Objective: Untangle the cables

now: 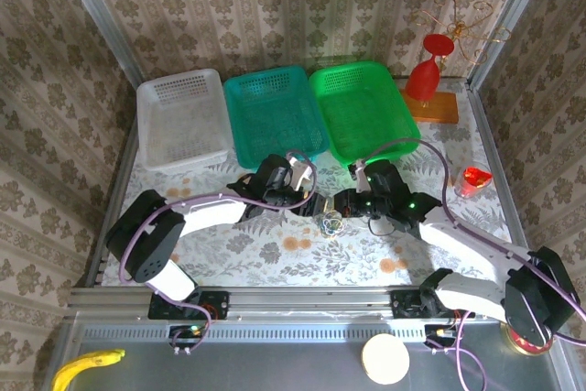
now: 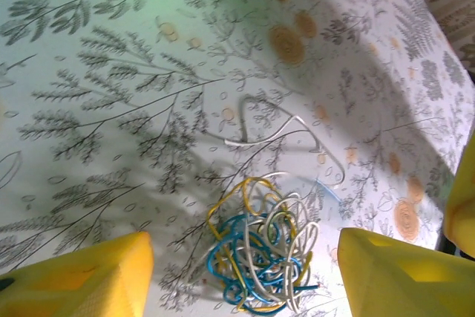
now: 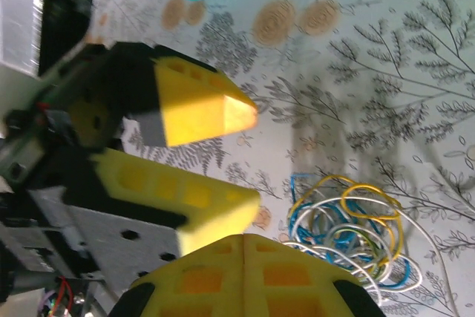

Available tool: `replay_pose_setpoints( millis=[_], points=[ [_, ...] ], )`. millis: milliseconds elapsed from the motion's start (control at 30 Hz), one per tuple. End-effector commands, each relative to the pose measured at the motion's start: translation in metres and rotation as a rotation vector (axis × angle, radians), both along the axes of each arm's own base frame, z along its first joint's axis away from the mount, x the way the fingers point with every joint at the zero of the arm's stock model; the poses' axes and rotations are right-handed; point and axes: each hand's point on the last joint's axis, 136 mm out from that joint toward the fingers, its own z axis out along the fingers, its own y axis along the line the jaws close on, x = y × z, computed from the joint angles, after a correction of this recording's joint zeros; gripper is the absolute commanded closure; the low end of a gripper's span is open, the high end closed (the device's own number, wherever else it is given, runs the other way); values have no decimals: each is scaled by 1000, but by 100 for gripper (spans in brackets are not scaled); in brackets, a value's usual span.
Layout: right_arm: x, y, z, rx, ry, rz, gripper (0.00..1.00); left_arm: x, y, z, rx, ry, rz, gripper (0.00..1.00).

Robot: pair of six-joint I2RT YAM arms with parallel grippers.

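Top external view: the bench [image 1: 275, 263] is covered by a leaf-printed cloth, and a white basket [image 1: 183, 121], a teal basket [image 1: 275, 116] and a green basket [image 1: 362, 112] are lined up along its 12 o'clock edge. The left gripper [image 1: 309, 201] and the right gripper [image 1: 346, 207] are placed near the middle, at 10 and 2 o'clock of the cables [image 1: 331, 222], which are bunched on the cloth as one small knotted ball of blue, yellow and pale strands. In the left wrist view the left jaws are seen set wide, one to each side of the ball and not touching it. The right jaws are pressed together just beside it, and whether a strand is pinched cannot be told. One pale strand [image 2: 274, 128] is trailed loose toward 12 o'clock. The step is judged to be a first grasp of the tangle. Next, a single outer loop should be pinched and drawn away while the rest is held down.
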Motion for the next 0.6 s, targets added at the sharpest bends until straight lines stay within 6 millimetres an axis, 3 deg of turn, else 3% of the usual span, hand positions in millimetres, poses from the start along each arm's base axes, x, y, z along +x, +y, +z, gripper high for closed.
replay_pose_setpoints(
  millis=[0, 200, 367, 500, 567],
  points=[
    [0, 4, 23, 48, -23, 6, 100, -8, -8, -1, -44, -8, -55, 33],
    [-1, 1, 25, 46, -29, -1, 100, -11, -10, -1, -60, -13, -61, 34],
    [0, -15, 5, -64, -17, -38, 99, -9, -3, -3, -40, -28, -29, 34],
    [1, -32, -23, -187, 12, -69, 59, -5, 7, -5, -13, -41, 15, 32],
    [2, -35, -33, -223, 25, -71, 50, -2, 11, -4, -17, -44, 38, 31]
  ],
)
